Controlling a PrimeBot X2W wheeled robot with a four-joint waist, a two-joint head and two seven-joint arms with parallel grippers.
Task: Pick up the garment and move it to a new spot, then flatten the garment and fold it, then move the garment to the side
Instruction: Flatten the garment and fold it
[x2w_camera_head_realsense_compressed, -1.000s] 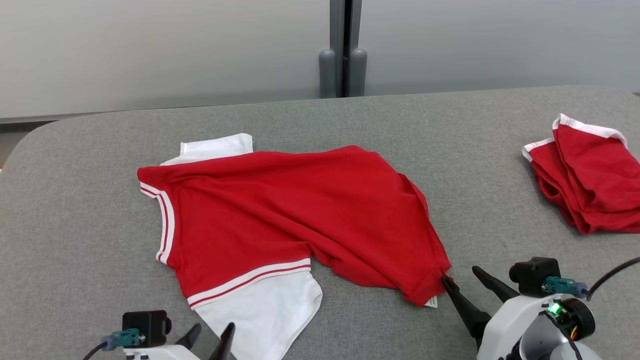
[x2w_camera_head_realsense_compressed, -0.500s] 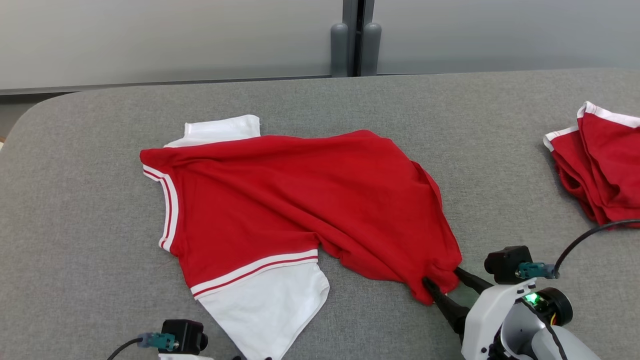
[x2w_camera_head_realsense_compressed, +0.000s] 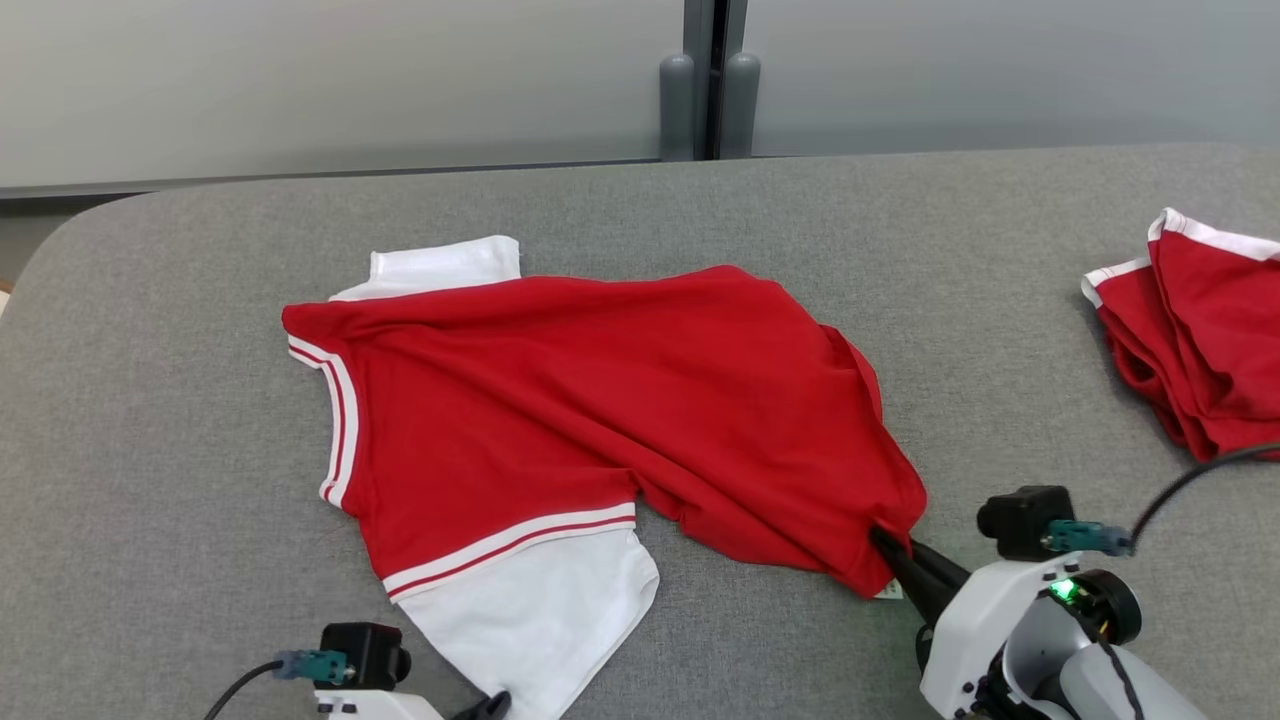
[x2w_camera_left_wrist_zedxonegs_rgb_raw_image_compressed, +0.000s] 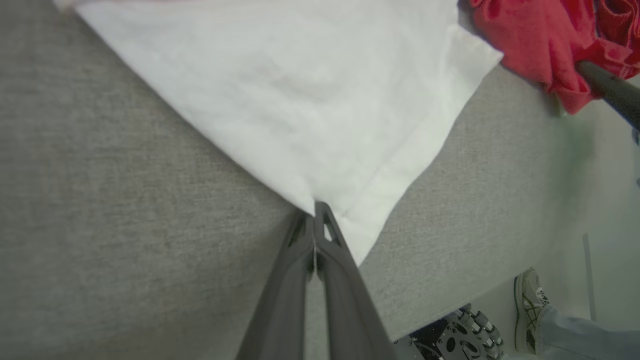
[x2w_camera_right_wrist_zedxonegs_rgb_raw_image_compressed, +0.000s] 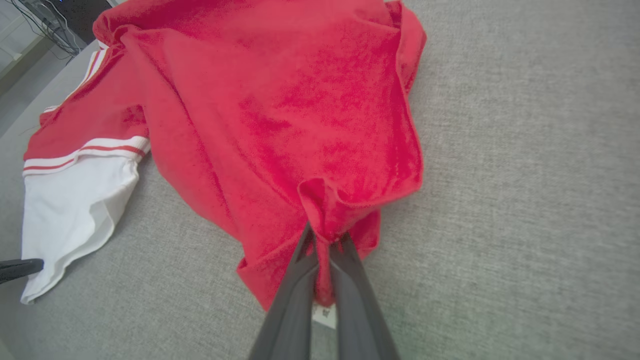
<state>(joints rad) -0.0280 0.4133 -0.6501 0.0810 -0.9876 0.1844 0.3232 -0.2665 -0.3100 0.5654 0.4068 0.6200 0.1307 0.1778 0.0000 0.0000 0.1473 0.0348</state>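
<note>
The garment (x2w_camera_head_realsense_compressed: 600, 400), a red shirt with white sleeves and striped trim, lies spread and rumpled on the grey table (x2w_camera_head_realsense_compressed: 180, 480). My right gripper (x2w_camera_head_realsense_compressed: 893, 553) is shut on a bunched corner of its red hem at the lower right; in the right wrist view the gripper (x2w_camera_right_wrist_zedxonegs_rgb_raw_image_compressed: 322, 242) has red cloth pinched between its fingers, with a small white label below. At the bottom edge, my left gripper (x2w_camera_head_realsense_compressed: 495, 705) is shut on the tip of the white sleeve (x2w_camera_head_realsense_compressed: 530, 620). The left wrist view shows that gripper (x2w_camera_left_wrist_zedxonegs_rgb_raw_image_compressed: 316, 210) closed on the sleeve's edge (x2w_camera_left_wrist_zedxonegs_rgb_raw_image_compressed: 300, 100).
Another red garment (x2w_camera_head_realsense_compressed: 1200, 350) with white trim lies bunched at the table's right edge. Two grey posts (x2w_camera_head_realsense_compressed: 708, 105) stand behind the table. In the left wrist view, beyond the table's near edge, are a person's shoe (x2w_camera_left_wrist_zedxonegs_rgb_raw_image_compressed: 532, 310) and part of a wheeled base (x2w_camera_left_wrist_zedxonegs_rgb_raw_image_compressed: 450, 335).
Both grippers have gone from open to shut. The right one slid onto the red hem corner and pinched it; the left one closed on the white sleeve's tip. The camera shifted slightly.
</note>
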